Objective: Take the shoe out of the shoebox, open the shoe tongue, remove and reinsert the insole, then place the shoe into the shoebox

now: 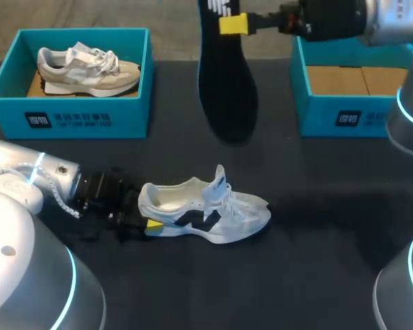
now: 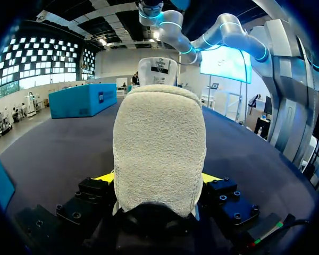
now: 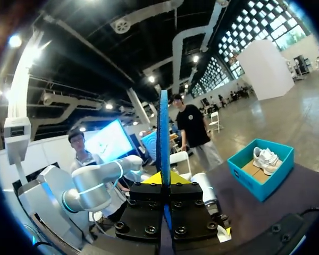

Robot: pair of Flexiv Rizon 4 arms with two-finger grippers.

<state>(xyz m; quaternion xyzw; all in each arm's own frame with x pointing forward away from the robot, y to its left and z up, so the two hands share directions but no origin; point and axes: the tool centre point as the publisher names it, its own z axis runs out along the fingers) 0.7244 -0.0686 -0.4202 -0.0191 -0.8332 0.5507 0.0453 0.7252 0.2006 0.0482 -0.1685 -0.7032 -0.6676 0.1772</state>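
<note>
Above table (image 1: 330, 227), right fingers (image 1: 233, 24) pinch insole (image 1: 227, 89); left fingers (image 1: 153, 225) clamp shoe (image 1: 206, 206).

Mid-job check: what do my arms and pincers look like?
The left arm and right arm are rounded silver-grey segments with glowing cyan rings at the joints. A white coiled cable runs near the left wrist. The left pincer and right pincer are black bolted blocks with yellow tips.
</note>
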